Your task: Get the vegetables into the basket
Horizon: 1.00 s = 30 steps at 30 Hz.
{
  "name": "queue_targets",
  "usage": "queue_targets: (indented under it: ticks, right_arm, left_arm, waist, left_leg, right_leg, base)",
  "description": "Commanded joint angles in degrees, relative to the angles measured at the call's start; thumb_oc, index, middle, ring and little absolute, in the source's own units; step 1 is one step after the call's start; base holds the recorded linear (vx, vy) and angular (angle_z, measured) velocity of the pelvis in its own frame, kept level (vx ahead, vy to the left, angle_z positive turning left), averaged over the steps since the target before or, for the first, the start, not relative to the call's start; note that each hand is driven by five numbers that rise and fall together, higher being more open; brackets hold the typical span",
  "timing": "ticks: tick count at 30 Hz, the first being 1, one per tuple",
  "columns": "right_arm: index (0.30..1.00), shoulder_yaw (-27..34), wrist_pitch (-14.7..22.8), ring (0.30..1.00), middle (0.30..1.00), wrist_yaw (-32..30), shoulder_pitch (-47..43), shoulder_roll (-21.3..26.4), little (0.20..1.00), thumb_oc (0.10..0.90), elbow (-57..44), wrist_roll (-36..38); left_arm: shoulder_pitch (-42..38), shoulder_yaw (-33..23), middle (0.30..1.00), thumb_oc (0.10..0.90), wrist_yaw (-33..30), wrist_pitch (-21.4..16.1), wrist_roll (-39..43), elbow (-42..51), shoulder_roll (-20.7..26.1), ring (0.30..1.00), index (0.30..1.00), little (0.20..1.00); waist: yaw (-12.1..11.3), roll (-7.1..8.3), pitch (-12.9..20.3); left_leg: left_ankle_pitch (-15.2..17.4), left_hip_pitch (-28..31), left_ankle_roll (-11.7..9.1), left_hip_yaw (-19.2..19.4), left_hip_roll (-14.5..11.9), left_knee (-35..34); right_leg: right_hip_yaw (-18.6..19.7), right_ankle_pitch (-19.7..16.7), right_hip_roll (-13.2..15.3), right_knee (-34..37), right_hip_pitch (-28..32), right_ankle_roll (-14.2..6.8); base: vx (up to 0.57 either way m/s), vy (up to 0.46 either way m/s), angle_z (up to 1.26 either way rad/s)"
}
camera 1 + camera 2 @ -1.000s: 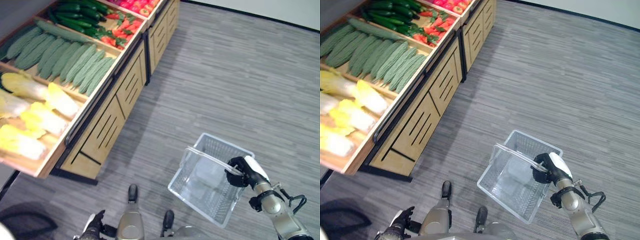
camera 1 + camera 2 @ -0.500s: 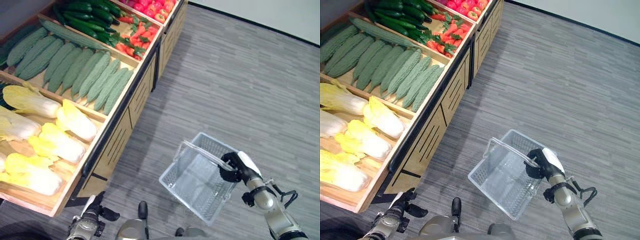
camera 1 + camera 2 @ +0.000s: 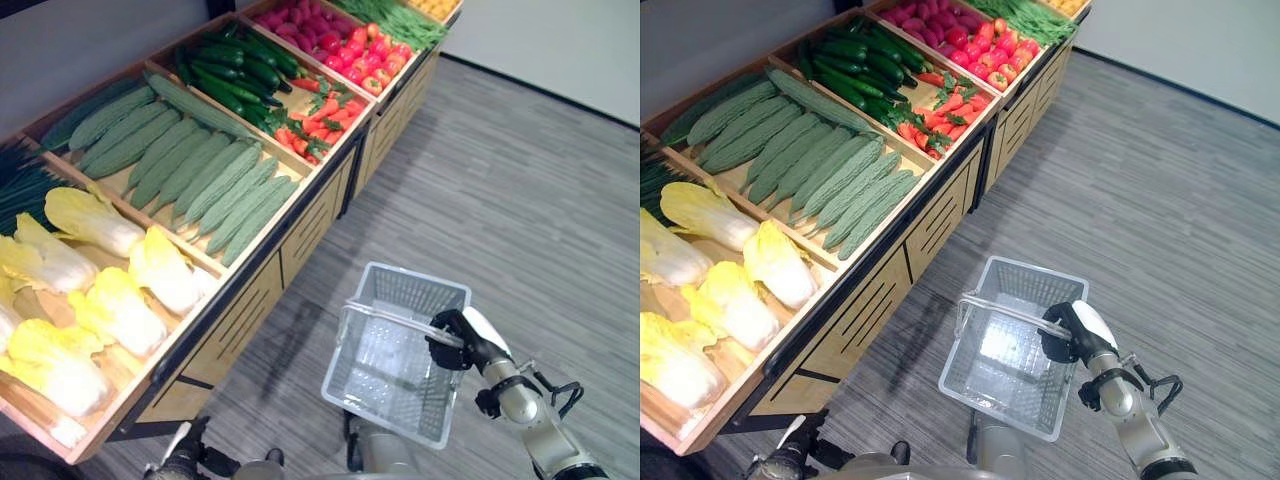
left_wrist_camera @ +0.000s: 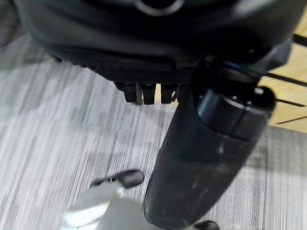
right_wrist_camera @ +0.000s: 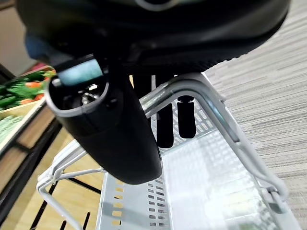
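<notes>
By veg stand (image 3: 300,215), R hand (image 3: 458,342) grips basket (image 3: 395,365) handle.

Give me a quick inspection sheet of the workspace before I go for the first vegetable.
Surface: grey plank floor; wooden produce stand at the robot's left.
Job's things: basket empty; cabbages, bitter gourds, cucumbers, peppers lie in the stand's bins.
Clutter: nothing seen.
Hands: right robot hand curled round the basket handle; left robot hand low, holding nothing, fingers unclear.
Cables: black cable loops out at the right robot forearm.
Surroundings: white wall beyond the stand.

No readable text or labels.
</notes>
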State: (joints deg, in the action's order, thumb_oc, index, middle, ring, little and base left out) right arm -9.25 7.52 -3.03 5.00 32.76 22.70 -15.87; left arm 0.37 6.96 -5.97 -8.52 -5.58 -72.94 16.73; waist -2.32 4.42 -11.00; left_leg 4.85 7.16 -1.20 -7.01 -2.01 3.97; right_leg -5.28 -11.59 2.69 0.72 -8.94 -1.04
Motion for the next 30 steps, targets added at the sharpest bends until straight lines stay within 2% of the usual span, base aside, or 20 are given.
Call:
queue_targets:
  ticks: [1,5,6,8,9,11,12,13,19,25,30]
  right_arm:
    - [0.3,5.75,5.15,0.3,0.3,-2.72,-3.17,4.95,0.3,0.4,-10.4,2.63]
    - [0.3,6.19,5.42,0.3,0.3,-3.07,-3.46,6.33,0.3,0.4,-10.13,3.35]
    - [0.3,6.48,5.36,0.3,0.3,-3.25,-3.5,6.57,0.3,0.4,-10.11,3.61]
    - [0.3,7.0,5.26,0.3,0.3,-3.68,-3.15,6.63,0.3,0.4,-10.08,3.75]
    - [0.3,7.86,5.11,0.3,0.3,-4.32,-2.45,6.58,0.3,0.4,-10.45,3.79]
    - [0.3,8.66,4.76,0.3,0.3,-4.69,-1.19,6.28,0.3,0.4,-10.95,3.35]
    - [0.3,8.99,4.52,0.3,0.3,-4.73,-0.74,6.16,0.3,0.4,-11.09,3.08]
    - [0.3,9.72,4.35,0.3,0.3,-5.02,0.17,6.12,0.3,0.4,-11.69,2.53]
    - [0.3,9.35,4.28,0.3,0.3,-4.34,0.84,5.25,0.3,0.4,-11.92,1.67]
    - [0.3,8.83,3.65,0.3,0.3,-4.03,0.71,3.63,0.3,0.4,-10.54,1.25]
    - [0.3,6.46,3.24,0.3,0.3,-4.01,-1.24,2.17,0.3,0.4,-8.47,0.88]
  left_arm:
    - [-3.1,-0.01,1.0,0.9,-0.22,-1.15,1.1,1.87,2.3,1.0,1.0,1.0]
    - [-3.29,0.06,1.0,0.9,-0.63,-0.94,1.83,2.07,1.98,1.0,1.0,1.0]
    - [-3.58,0.04,1.0,0.9,-0.77,-0.77,2.0,2.04,1.89,1.0,1.0,1.0]
    - [-3.98,0.3,1.0,0.9,-0.92,-0.58,1.88,2.28,1.71,1.0,1.0,1.0]
    - [-4.67,0.8,1.0,0.9,-1.03,-0.47,1.42,2.46,1.69,1.0,1.0,1.0]
    - [-5.18,1.43,1.0,0.9,-0.99,-0.32,0.85,3.28,1.64,1.0,1.0,1.0]
    - [-5.35,1.63,1.0,0.9,-0.98,-0.26,0.64,3.31,1.46,1.0,1.0,1.0]
    - [-5.49,1.9,1.0,0.9,-1.11,-0.13,0.16,3.19,1.13,1.0,1.0,1.0]
    - [-4.4,0.82,1.0,0.9,-1.06,0.08,-0.35,2.54,0.91,1.0,1.0,1.0]
    - [-3.72,0.35,1.0,0.9,-0.68,-0.01,-0.38,2.32,1.26,1.0,1.0,1.0]
    - [-3.21,-0.28,1.0,0.9,-1.06,-0.01,-0.29,2.29,2.0,1.0,1.0,1.0]
  waist:
    - [-0.49,1.24,0.21]
    - [-0.8,0.88,-0.03]
    - [-0.76,0.92,-0.19]
    - [-0.42,1.2,-0.57]
    - [0.61,1.38,-0.65]
    - [1.25,1.21,-0.56]
    - [1.34,1.04,-0.36]
    - [1.43,0.47,-0.1]
    - [1.13,-0.03,0.51]
    - [0.54,1.14,1.08]
    - [-0.45,2.51,1.01]
  left_leg:
    - [-3.08,-1.83,-1.6,0.08,-1.55,-0.02]
    - [-4.66,-3.48,-2.61,-0.58,-2.44,2.49]
    - [-5.04,-4.35,-2.83,0.44,-2.79,3.57]
    - [-5.49,-5.94,-3.05,4.27,-3.23,5.03]
    - [-6.96,-6.94,-2.99,12.38,-5.93,3.67]
    - [-8.15,-7.93,-3.48,19.06,-7.57,0.57]
    - [-8.48,-8.34,-3.68,20.09,-7.74,-0.54]
    - [-10.52,-9.44,-4.07,22.14,-8.2,-2.81]
    - [-9.32,-7.63,-2.91,22.58,-6.57,-4.83]
    - [-8.77,-6.6,-1.22,22.67,-4.23,-7.09]
    - [-7.66,-5.82,0.44,22.63,-1.83,-8.78]
  right_leg:
    - [-0.31,4.54,1.71,-5.78,2.06,-4.46]
    - [-2.89,6.18,1.16,-6.03,3.36,-3.31]
    - [-3.85,6.71,1.38,-6.11,3.75,-3.06]
    - [-5.65,7.23,2.05,-5.99,4.82,-2.78]
    - [-8.06,7.21,2.96,-5.36,5.91,-2.87]
    - [-10.39,7.12,3.81,-4.43,6.82,-3.44]
    - [-11.33,6.97,4.13,-4.08,7.08,-3.79]
    - [-12.89,7.14,4.59,-3.8,7.66,-4.33]
    - [-13.14,8.23,5.48,-5.35,8.62,-4.84]
    - [-12.41,6.15,7.35,-5.12,8.78,-6.35]
    - [-10.44,2.85,8.91,-5.42,7.92,-8.33]
  base:
    - [0.12,-0.208,0.57]
    - [0.11,-0.201,0.37]
    - [0.04,-0.089,0.42]
    - [0.06,-0.113,0.64]
    - [0.06,-0.082,0.86]
    - [0.04,-0.024,1.17]
    - [0.06,0.065,1.0]
    - [0.05,0.066,0.68]
    - [0.08,0.118,0.18]
    - [0.05,0.163,0.04]
    - [0.03,0.201,0.01]
